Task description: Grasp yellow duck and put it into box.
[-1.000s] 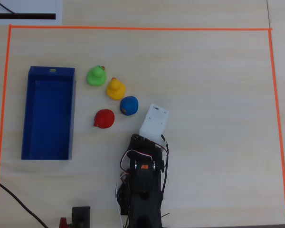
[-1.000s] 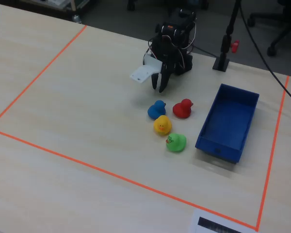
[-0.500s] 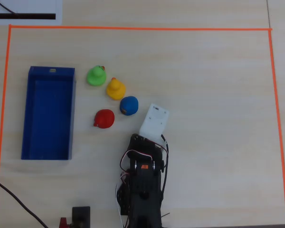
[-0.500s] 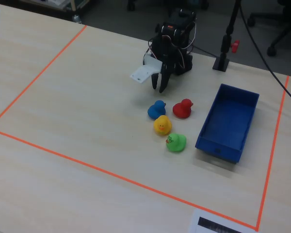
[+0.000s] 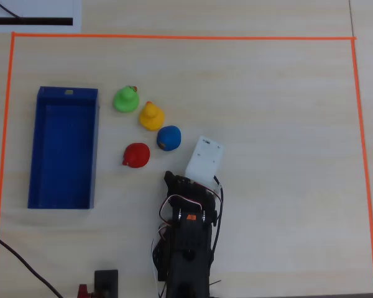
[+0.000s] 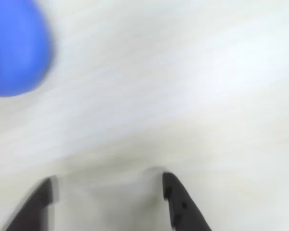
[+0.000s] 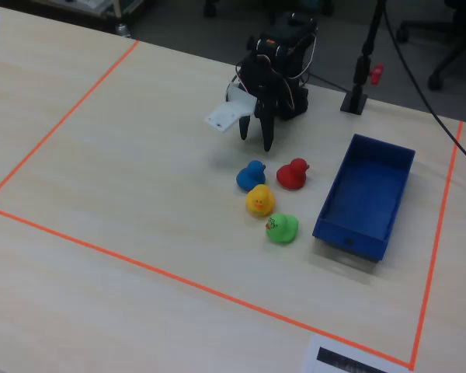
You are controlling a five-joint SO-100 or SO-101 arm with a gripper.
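The yellow duck sits on the table between a green duck and a blue duck; it also shows in the fixed view. The blue box lies empty at the left in the overhead view, and at the right in the fixed view. My gripper is open and empty, fingers pointing down just behind the blue duck. In the wrist view the gripper is over bare table, with the blue duck blurred at the top left. The yellow duck is out of the wrist view.
A red duck sits between the blue duck and the box. Orange tape frames the work area. A white camera housing rides on the arm. A black stand is behind the box in the fixed view.
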